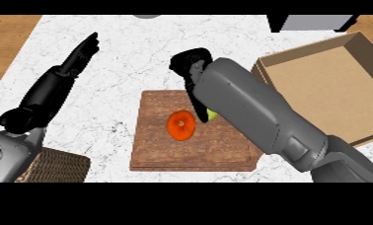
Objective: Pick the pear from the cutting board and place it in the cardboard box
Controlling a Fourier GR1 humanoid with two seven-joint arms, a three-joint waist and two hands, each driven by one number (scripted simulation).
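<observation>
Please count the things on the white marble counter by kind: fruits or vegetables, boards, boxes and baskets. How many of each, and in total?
Fruits or vegetables: 2, a round orange-red one and a yellow-green pear, mostly hidden under the right hand
Boards: 1, a brown wooden cutting board
Boxes: 1, an open cardboard box
Baskets: 1, a dark woven basket
Total: 5

We saw the cutting board lying near the middle of the counter, toward its near edge. On the board sat a round fruit, and just right of it the pear, mostly hidden under the right hand, which came down over the board's far right part. The cardboard box stood right of the board. The left hand rested far left. A woven basket sat at the near left corner.
</observation>
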